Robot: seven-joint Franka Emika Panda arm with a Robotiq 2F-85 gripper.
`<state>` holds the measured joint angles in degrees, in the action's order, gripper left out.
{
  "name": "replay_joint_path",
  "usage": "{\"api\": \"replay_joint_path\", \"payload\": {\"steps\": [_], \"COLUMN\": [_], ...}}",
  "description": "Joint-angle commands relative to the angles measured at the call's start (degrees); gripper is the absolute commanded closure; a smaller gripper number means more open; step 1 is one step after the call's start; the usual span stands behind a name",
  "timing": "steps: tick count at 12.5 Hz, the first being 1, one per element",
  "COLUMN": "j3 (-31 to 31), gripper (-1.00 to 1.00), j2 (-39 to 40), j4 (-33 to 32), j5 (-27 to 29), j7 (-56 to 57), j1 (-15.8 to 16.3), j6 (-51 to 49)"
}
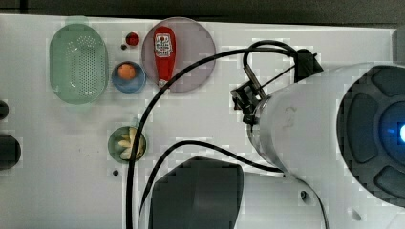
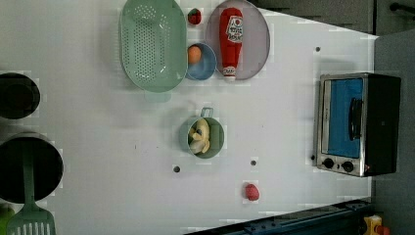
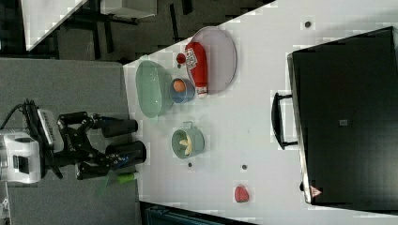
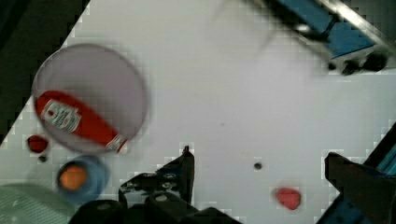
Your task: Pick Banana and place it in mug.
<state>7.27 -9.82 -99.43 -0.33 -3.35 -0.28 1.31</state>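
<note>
Pale yellow, the banana [image 2: 199, 136] lay inside the green mug [image 2: 217, 142] on your white desk [image 2: 98, 127], lobes below the rim, so you could judge the placement done. Your gripper [image 4: 261, 163] hung well clear with its jaws spread wide and empty, likely having let go.

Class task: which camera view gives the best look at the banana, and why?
The left view: the banana lies unobstructed inside the mug, its lobes clear. In the top view a black cable crosses the mug. In the right view the banana is small but unobstructed.
</note>
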Motion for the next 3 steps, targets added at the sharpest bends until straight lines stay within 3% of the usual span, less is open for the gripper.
{"api": "replay_joint_path", "payload": {"steps": [1, 3], "j3": [-2.51, -2.51], "gripper": [-1.0, -1.0], "j2": [1.85, 2.08], "j4": [-0.88, -0.88], "j5": [-0.49, -0.49], "j7": [-1.62, -1.62], "j1": [1.76, 1.76], "j6": [1.38, 1.39]}}
